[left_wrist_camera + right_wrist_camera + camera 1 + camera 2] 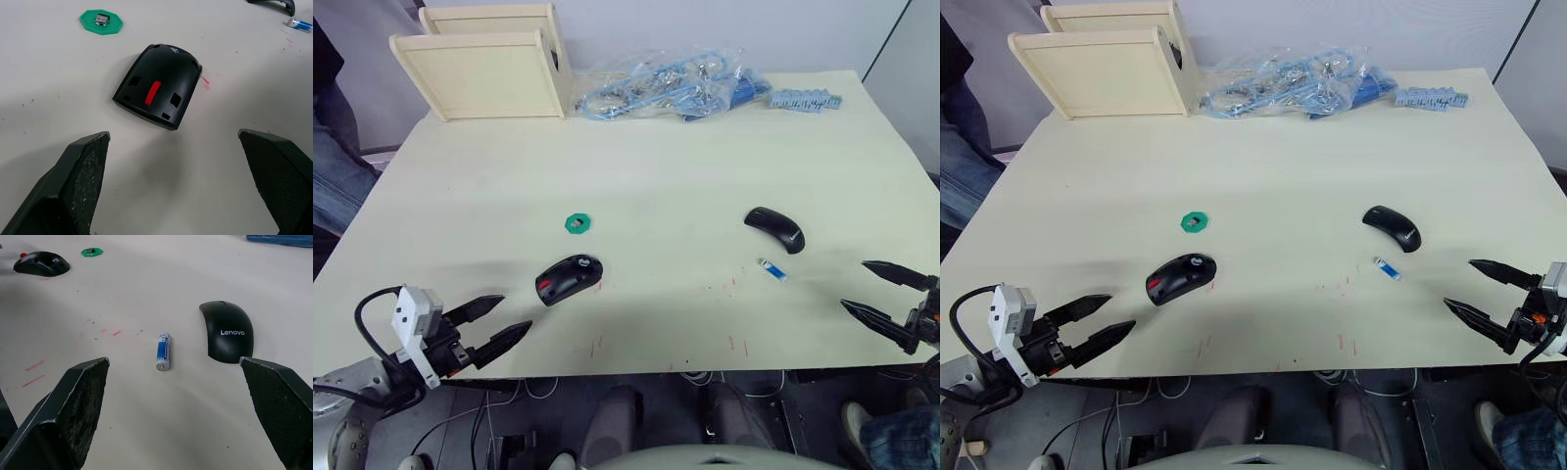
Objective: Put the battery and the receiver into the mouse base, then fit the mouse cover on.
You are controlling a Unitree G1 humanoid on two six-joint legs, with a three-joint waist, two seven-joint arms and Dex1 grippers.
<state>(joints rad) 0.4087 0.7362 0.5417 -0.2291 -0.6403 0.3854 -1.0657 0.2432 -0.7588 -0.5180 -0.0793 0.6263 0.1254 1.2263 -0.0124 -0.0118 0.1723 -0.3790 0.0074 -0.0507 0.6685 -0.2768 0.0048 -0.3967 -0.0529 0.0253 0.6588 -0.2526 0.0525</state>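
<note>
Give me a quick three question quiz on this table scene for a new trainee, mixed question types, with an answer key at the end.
1. True or false: the battery is already inside the mouse base.
2. Which sits on the green disc? A. the receiver B. the mouse cover C. a screw
3. Fill in: the word printed on the mouse cover is ____.

Key
1. False: it lies on the table, beside the mouse cover.
2. A
3. Lenovo

Both the left gripper and the right gripper are open, holding nothing.
</note>
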